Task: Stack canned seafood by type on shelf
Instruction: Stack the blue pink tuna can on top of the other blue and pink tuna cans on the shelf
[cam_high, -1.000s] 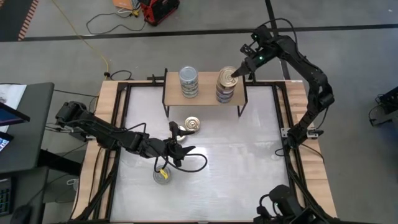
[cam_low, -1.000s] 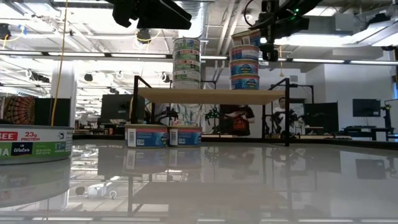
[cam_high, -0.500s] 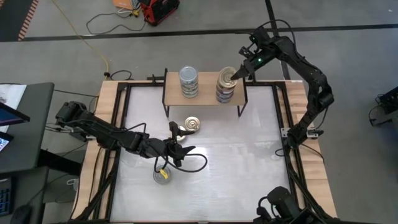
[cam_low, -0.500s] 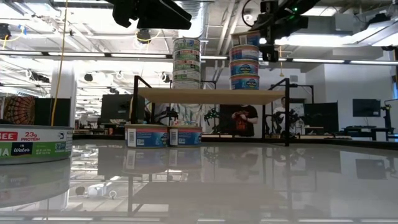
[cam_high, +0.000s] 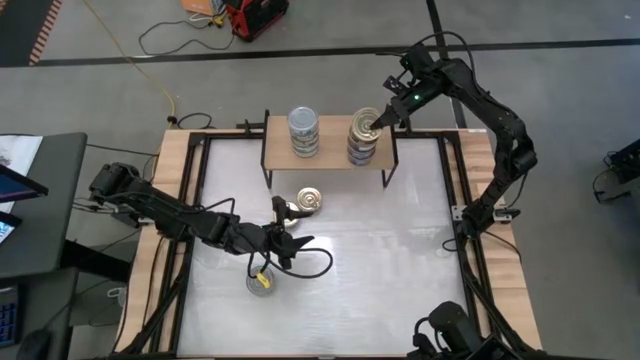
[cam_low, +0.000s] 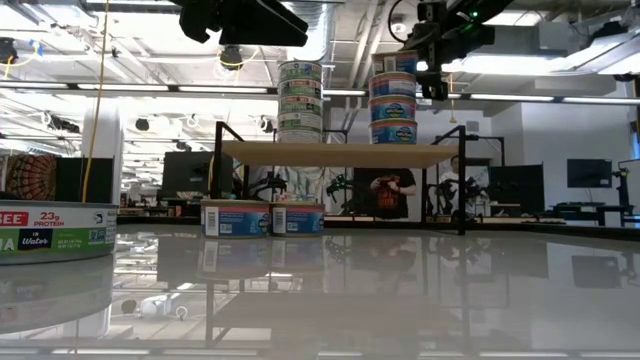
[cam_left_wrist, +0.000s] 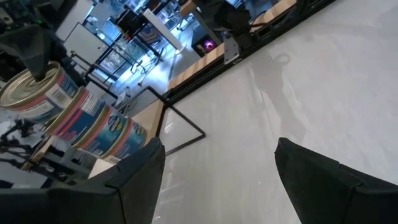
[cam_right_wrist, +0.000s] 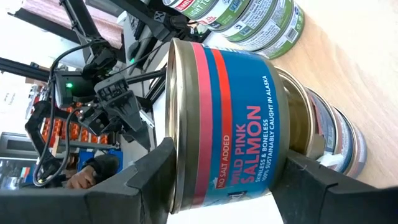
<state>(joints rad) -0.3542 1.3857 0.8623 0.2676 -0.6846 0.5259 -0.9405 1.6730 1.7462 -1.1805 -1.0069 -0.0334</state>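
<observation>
The right pincer (cam_high: 377, 121) is up at the shelf (cam_high: 330, 158), its two fingers (cam_right_wrist: 149, 186) clamped on either side of a blue-and-red pink salmon tin (cam_right_wrist: 227, 124). That tin sits tilted atop the right-hand stack (cam_high: 363, 138) of like tins on the shelf; in the right wrist view its lower edge overlaps the tin beneath, but whether it rests fully on it I cannot tell. From the low view the salmon stack (cam_low: 393, 97) rises with the dark pincer hard against its top at the right side.

Beside it, to the left on the same board, stands a second stack (cam_high: 303, 132) of green-and-white labelled tins, apart from the salmon stack.

The left pincer (cam_high: 287, 243) hangs over the middle of the white surface (cam_high: 400, 260), fingers spread wide and grasping nothing; the left wrist view shows bare surface between them. A gold-lidded tin (cam_high: 310, 200) lies on the surface just in front of the shelf, near this pincer but clear of it. Another tin (cam_high: 262, 282) lies on the surface just below the left pincer towards the near edge; in the low view it shows large at the left (cam_low: 55, 232). One more tin stands beside the gold-lidded one, in front of the shelf
</observation>
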